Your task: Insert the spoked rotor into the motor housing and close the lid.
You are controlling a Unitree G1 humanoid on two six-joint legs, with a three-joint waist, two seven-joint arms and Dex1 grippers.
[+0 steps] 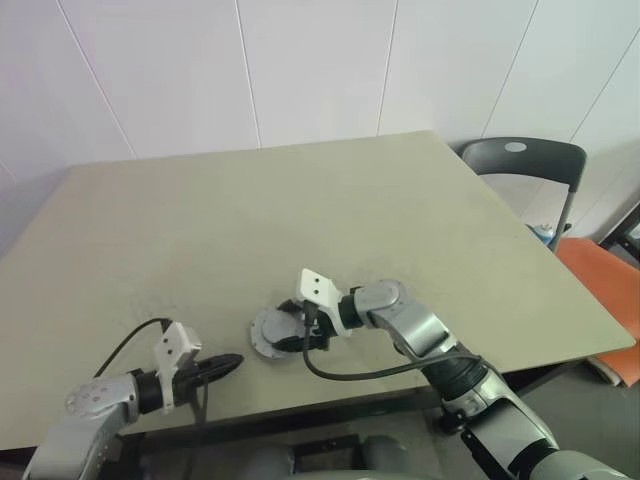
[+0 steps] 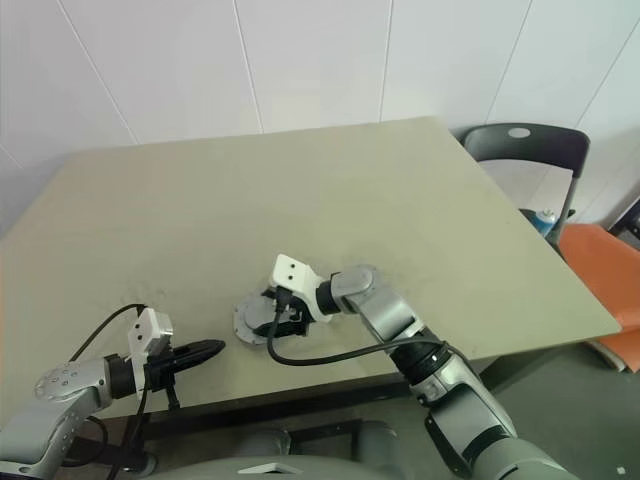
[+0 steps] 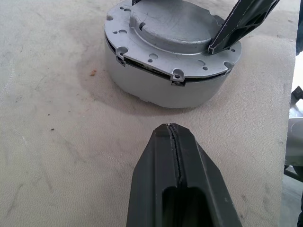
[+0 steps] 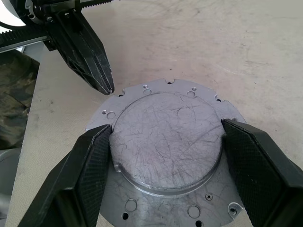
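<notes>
Right claw astride the lid's raised centre; left claw clenched and standing off.

The right claw (image 4: 165, 156) is spread wide, one finger on each side of the raised round boss of the lid (image 4: 165, 137); the pads sit at the boss edge, and contact cannot be confirmed. The lid lies flat on the motor housing (image 3: 161, 87), notched flange outermost, with a thin dark seam showing between flange and body. The assembly stands on the desk (image 1: 300, 220) near its front edge, directly under the right claw. The left claw (image 1: 222, 365) is clenched on nothing, just beside the housing on the robot's left, tips aimed at it. The spoked rotor is presumably enclosed. Judgement: the right arm is nearer for seating the lid.
</notes>
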